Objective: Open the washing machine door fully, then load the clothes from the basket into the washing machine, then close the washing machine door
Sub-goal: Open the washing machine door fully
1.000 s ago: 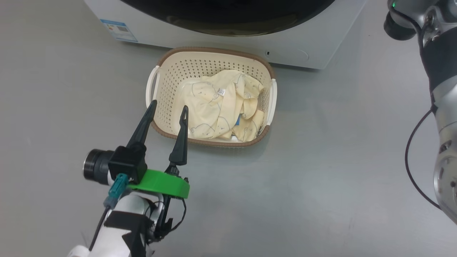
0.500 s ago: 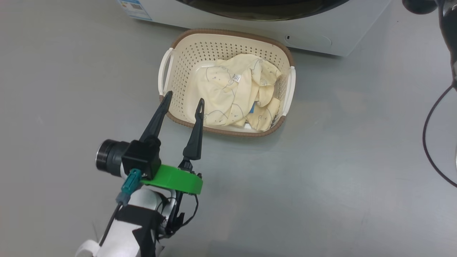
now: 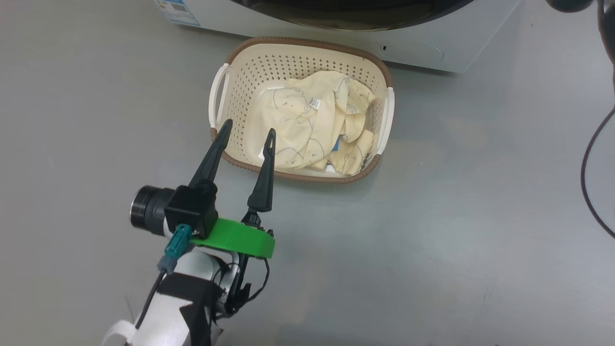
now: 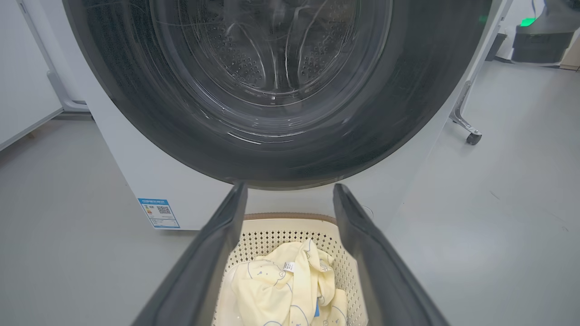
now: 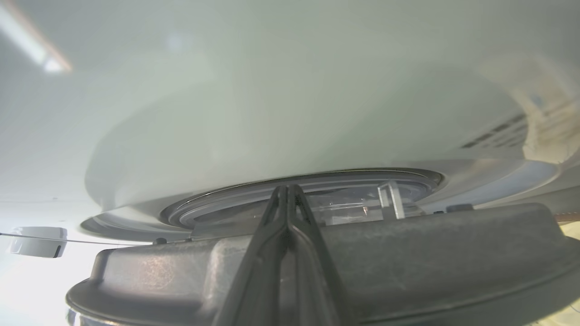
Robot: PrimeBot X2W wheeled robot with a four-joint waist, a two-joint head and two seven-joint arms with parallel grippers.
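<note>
Cream perforated plastic forms the basket (image 3: pixel 254 77), which stands on the grey floor (image 3: pixel 456 216) just in front of the white washing machine (image 3: pixel 471 29). Its long axis runs left to right, roughly parallel to the machine's front, with a white handle at each short end. Only a narrow strip of floor separates its far brown rim from the machine. Floor stretches wide on its left, right and near sides.

The pale yellow clothes (image 3: pixel 312 129) lie crumpled inside, heaped toward the basket's right half, with a white tag on top.

The left claw (image 3: pixel 249 127) is spread wide and grips nothing. Its fingers point away from the robot toward the basket's near left corner, one tip over the rim, the other over the inside beside the cloth. How high it sits above the basket cannot be told.

In the left wrist view, the washing machine door (image 4: pixel 272 149) fills the upper frame, black rim around clear glass, the steel drum visible through it.

The right claw (image 5: pixel 286 190) is pressed closed on nothing, close to a dark grey moulded edge with clear glass beyond it.
</note>
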